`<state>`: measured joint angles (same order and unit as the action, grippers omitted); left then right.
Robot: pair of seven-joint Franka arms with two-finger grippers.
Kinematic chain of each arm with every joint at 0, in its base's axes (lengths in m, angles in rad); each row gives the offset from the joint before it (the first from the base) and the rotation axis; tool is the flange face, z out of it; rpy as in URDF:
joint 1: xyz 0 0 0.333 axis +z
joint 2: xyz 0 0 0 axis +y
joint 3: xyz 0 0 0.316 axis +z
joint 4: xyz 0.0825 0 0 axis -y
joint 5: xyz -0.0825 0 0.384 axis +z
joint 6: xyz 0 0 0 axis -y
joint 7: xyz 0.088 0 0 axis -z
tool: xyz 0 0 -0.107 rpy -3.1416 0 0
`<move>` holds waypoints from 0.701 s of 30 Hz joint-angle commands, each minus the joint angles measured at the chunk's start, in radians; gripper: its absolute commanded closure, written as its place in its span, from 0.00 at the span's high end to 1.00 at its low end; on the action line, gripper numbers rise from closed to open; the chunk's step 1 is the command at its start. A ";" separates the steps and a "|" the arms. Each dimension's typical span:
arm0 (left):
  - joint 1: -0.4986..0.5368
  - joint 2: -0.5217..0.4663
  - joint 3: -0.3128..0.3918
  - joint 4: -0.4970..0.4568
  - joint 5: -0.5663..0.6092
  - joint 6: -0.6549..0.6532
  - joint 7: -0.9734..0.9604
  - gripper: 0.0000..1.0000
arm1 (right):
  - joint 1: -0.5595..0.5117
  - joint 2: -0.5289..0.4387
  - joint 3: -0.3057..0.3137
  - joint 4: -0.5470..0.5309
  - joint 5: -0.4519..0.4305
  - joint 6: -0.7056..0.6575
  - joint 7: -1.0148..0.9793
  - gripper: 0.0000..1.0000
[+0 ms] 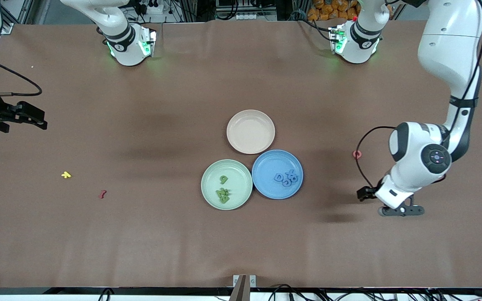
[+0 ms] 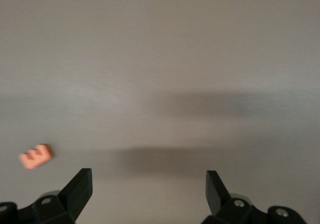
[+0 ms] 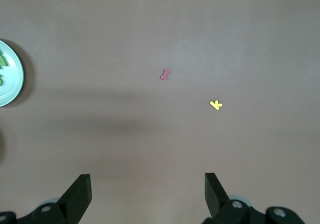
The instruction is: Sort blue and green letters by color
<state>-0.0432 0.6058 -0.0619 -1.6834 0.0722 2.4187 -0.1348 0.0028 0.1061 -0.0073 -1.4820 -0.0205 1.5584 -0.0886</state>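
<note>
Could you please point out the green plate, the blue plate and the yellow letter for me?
green plate (image 1: pixel 239 169): front view, bare part inside its rim.
blue plate (image 1: pixel 266 171): front view, bare floor beside the letters.
yellow letter (image 1: pixel 66 174): front view, its middle.

A robotics laboratory is indicated: two white Franka arm bases (image 1: pixel 130 42) are bolted along a brown-covered worktop (image 1: pixel 140 234), with cables, power strips (image 1: pixel 241 14) and aluminium framing seen at its edge.

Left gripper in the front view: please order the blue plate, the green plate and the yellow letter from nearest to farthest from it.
From the left gripper:
1. Blue plate, mid-table, toward the left arm's end of the plates.
2. Green plate, touching the blue plate.
3. Yellow letter, toward the right arm's end.
</note>
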 commanded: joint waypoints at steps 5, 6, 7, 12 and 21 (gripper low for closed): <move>0.014 -0.032 -0.003 0.011 0.029 -0.012 0.015 1.00 | 0.005 -0.016 -0.002 -0.015 0.004 0.006 -0.011 1.00; 0.017 -0.035 -0.003 0.017 0.029 -0.023 0.015 1.00 | 0.006 -0.016 0.000 -0.015 0.005 0.006 -0.013 1.00; 0.017 -0.037 0.002 0.027 0.031 -0.042 0.017 1.00 | 0.006 -0.016 0.000 -0.015 0.005 0.006 -0.013 1.00; 0.017 -0.073 0.037 0.102 0.024 -0.190 0.020 1.00 | 0.026 -0.016 0.003 -0.014 0.007 0.015 -0.011 1.00; 0.017 -0.170 0.047 0.200 0.024 -0.397 0.020 1.00 | 0.025 -0.019 0.000 -0.017 0.070 0.032 -0.013 1.00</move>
<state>-0.0210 0.5029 -0.0176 -1.5030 0.0785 2.1126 -0.1189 0.0316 0.1061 -0.0045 -1.4830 0.0224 1.5786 -0.0902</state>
